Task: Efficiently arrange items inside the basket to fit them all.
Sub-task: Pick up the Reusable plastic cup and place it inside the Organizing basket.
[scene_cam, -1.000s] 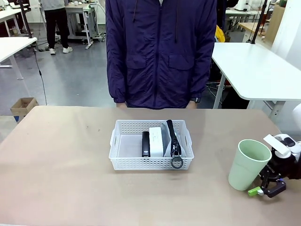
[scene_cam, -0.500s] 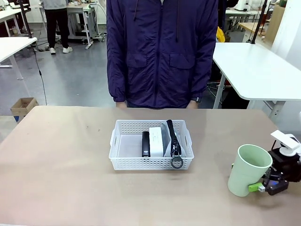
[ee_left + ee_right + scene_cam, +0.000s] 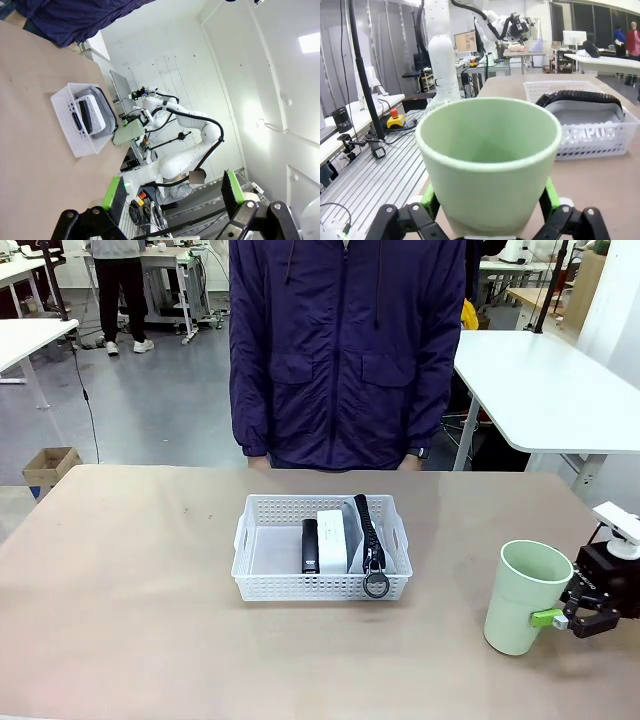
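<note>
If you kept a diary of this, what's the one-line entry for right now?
right gripper: open around cup | left gripper: open, empty | basket: stapler, box, pouch

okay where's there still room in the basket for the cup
The basket is bare in its left part, between the left wall and the stapler. The right part is crowded: box and pouch fill it to the right wall. The cup stands on the table's right side, between the right hand's open fingers.

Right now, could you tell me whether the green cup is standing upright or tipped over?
Upright: the pale green cup stands on the table, mouth up.
</note>
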You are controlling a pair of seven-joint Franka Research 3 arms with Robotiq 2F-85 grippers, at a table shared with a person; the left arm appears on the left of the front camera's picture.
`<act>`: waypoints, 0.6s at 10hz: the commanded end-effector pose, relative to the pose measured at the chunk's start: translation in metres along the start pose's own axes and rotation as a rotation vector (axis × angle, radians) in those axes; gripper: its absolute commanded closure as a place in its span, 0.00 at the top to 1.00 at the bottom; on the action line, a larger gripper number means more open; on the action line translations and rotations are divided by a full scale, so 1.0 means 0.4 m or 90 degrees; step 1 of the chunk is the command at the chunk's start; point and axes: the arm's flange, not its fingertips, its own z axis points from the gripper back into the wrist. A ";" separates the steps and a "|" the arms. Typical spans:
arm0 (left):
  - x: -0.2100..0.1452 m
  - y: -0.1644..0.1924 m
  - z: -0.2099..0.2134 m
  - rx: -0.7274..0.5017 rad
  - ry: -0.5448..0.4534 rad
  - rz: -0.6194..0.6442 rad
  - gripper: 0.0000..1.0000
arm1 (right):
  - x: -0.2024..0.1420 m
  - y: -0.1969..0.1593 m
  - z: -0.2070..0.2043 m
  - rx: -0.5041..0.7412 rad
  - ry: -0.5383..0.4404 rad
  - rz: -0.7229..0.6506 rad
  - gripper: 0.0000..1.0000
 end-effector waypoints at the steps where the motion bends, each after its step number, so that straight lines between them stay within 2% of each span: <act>1: -0.006 -0.007 -0.007 0.004 0.000 -0.001 1.00 | 0.005 0.112 -0.054 -0.009 -0.006 0.020 1.00; 5: -0.006 -0.007 -0.007 0.004 0.000 -0.001 1.00 | 0.001 0.112 -0.057 -0.011 0.010 0.018 1.00; 6: -0.006 -0.007 -0.007 0.004 0.000 -0.001 1.00 | 0.003 0.115 -0.052 -0.012 0.010 0.023 0.74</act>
